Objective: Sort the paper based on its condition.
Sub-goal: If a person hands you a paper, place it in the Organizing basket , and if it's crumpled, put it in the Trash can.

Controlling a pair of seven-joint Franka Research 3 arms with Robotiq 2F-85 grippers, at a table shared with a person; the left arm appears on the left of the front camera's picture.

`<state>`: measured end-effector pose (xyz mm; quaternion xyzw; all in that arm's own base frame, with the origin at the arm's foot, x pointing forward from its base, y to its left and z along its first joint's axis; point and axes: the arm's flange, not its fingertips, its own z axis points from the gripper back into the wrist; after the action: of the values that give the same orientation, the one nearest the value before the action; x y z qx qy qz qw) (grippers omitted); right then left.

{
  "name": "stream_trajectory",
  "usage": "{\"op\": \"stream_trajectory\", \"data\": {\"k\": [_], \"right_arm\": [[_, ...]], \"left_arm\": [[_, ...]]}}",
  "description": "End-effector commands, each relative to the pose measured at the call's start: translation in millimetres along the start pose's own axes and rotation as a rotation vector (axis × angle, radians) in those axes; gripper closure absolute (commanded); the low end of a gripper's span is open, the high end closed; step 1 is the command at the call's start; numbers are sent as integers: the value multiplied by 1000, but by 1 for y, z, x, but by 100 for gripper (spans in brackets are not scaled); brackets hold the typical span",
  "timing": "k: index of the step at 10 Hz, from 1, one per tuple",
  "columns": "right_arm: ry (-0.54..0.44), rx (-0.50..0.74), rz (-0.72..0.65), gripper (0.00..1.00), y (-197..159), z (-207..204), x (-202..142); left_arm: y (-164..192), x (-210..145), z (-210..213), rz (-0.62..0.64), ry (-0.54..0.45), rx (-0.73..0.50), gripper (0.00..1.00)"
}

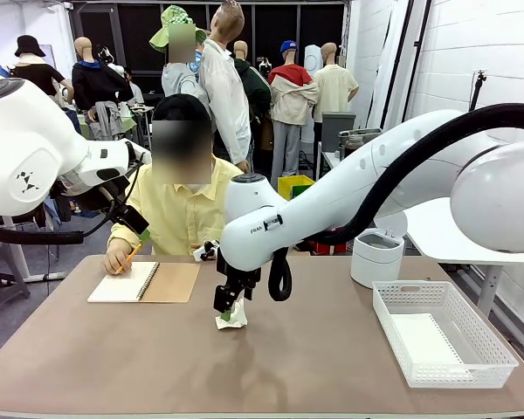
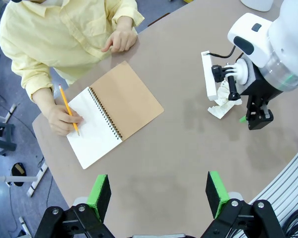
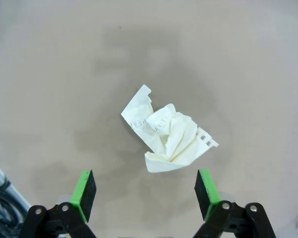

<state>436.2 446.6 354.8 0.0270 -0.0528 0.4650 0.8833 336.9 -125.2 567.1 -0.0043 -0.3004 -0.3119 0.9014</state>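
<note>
Paper (image 3: 166,139) is lying crumpled on the bare brown table (image 1: 314,358), roughly at its middle, and it is serving here as the landmark. It is showing as a small white wad, creased into many folds, with one torn corner sticking up and a row of punched binding holes along one ragged edge; faint handwriting is showing on the flaps. Nearest to it, the right end effector (image 3: 146,196) is hovering directly above it with its green pads spread wide on either side, released and not touching the paper. In the front view the same end effector (image 1: 230,301) is hanging just over the wad, at the end of the white arm that is reaching in from the right.

To the right of the paper, near the table's edge, a white mesh basket (image 1: 493,349) is sitting with a flat white sheet (image 1: 424,336) lying in it. The left end effector (image 2: 159,193) is hanging well to the left of the paper, high over the table, its pads also spread apart and holding nothing.

Beyond the paper and to its left, a spiral notebook (image 2: 114,111) is lying open, brown cover folded out. A person in a yellow shirt (image 1: 188,209) is sitting at the far side, one hand (image 2: 62,119) holding a pencil (image 2: 68,109) on the white page.
</note>
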Motion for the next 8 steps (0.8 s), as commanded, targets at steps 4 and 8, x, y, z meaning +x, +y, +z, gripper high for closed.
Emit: {"op": "stream_trajectory", "data": {"k": [4,8], "right_arm": [[61,-49,-126,0,2,-17,3],[67,-57,-162,0,0,-24,6]], "left_arm": [[1,0,1,0,-2,1,0],[1,0,1,0,-2,1,0]]}}
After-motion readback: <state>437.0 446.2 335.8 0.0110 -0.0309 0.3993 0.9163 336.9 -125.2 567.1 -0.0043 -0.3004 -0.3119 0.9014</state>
